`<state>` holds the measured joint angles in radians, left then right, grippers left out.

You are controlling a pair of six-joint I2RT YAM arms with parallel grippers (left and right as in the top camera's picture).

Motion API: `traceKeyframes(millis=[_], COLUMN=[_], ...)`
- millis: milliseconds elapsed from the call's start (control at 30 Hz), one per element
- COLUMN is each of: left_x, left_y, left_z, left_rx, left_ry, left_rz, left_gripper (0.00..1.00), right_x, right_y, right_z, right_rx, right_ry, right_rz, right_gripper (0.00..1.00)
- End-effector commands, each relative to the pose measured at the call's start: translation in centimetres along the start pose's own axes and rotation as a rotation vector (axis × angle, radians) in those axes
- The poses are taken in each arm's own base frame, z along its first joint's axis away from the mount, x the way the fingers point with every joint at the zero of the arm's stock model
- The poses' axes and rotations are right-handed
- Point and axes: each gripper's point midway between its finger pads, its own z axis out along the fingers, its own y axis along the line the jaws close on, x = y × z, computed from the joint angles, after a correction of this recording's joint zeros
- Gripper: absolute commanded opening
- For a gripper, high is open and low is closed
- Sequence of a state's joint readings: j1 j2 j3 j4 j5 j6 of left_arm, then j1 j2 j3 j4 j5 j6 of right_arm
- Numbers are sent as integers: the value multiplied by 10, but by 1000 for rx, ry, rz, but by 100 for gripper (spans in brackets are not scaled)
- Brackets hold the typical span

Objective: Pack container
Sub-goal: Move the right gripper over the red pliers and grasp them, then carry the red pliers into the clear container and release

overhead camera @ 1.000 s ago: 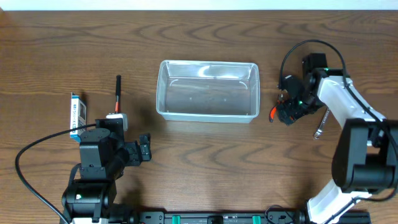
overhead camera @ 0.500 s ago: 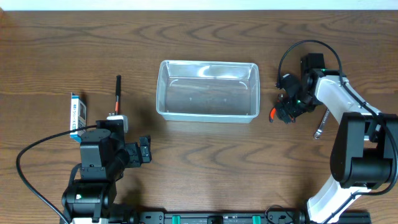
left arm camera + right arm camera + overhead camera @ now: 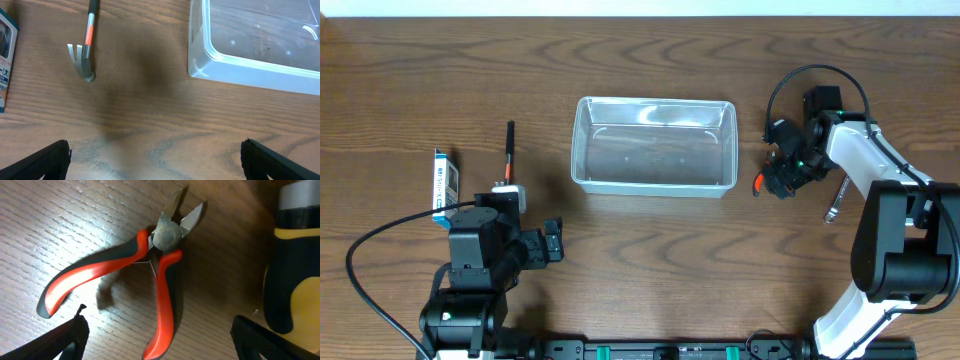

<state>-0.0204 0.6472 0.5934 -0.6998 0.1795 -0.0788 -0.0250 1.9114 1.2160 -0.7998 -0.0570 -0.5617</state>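
The clear rectangular container [image 3: 655,145] stands at the table's middle, nothing in it; its corner shows in the left wrist view [image 3: 250,45]. My right gripper [image 3: 782,176] is open, low over red-and-black pliers [image 3: 150,270] lying on the wood right of the container; one red handle lies between the fingertips [image 3: 160,342]. An orange tip of the pliers [image 3: 759,183] shows from overhead. My left gripper [image 3: 548,242] is open and empty, near the front left [image 3: 155,157].
A small hammer with a black-and-orange handle [image 3: 509,150] lies left of the container, also in the left wrist view [image 3: 86,45]. A blue-and-white box [image 3: 443,185] sits at far left. A yellow-and-black tool handle [image 3: 295,255] and a metal tool [image 3: 836,200] lie at right.
The right gripper has stayed almost still over the pliers. The left arm has not moved.
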Motion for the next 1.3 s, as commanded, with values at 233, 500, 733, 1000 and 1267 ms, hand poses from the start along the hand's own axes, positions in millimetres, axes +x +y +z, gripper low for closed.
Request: traceKeyframes(millis=[233,500,733,1000,1267], left_x=[-7,-7,-7,-7,-7], left_y=[1,1,1,1,1], left_z=[-5,-5,-5,-5,-5], left_rx=[-8,-8,-8,-8,-8], left_ry=[-20,-20,-20,-20,-20], left_rz=[-11,-11,-11,-11,-11], left_gripper=[98,98,98,98,98], right_x=[14,16,16,18,20], right_y=[10,10,11,11,13], right_z=[29,34,34,34,34], right_rx=[-76,-83,-83,-85,-89], right_ry=[71,82,85,92,101], right_rz=[-1,3,23,49,77], right_gripper=[91,71,32,13,1])
